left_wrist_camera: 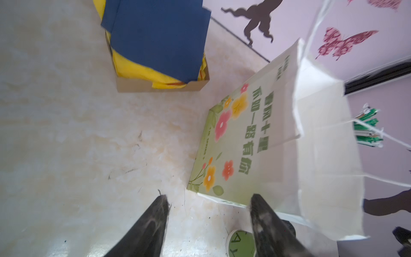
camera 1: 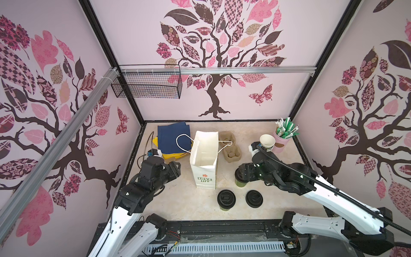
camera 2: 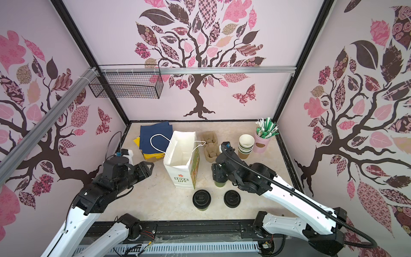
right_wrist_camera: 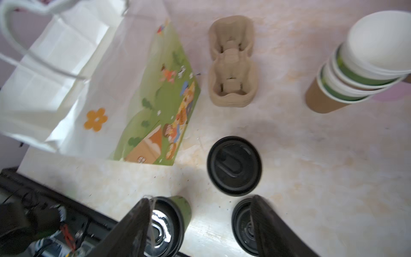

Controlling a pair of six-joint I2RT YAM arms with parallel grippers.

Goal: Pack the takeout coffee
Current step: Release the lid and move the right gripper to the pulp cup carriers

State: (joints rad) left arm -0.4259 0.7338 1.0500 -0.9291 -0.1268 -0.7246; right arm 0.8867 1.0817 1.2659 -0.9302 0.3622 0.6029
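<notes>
Fingers of the right arm [right_wrist_camera: 138,222] hang open, empty, over one olive-green paper cup with black lid [right_wrist_camera: 233,165], at 4 o'clock from the white paper bag [camera 1: 203,175]. Left fingers [left_wrist_camera: 153,222]: open, empty.

A pulp cup carrier [camera 1: 230,148] lies near stacked lidless cups [camera 1: 266,142] beside a pink straw holder [camera 1: 281,143].

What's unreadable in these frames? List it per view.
- Cup right of the bag: in both top views the right arm covers its lid; contact with the jaws unclear.
- Front right lid: seen from above in top views, cut by a jaw in the right wrist view; cup beneath unknown.
- Bag's floor: mostly hidden by its near wall in both top views.
- Small bag print near the rim: blurred in left wrist view.
</notes>
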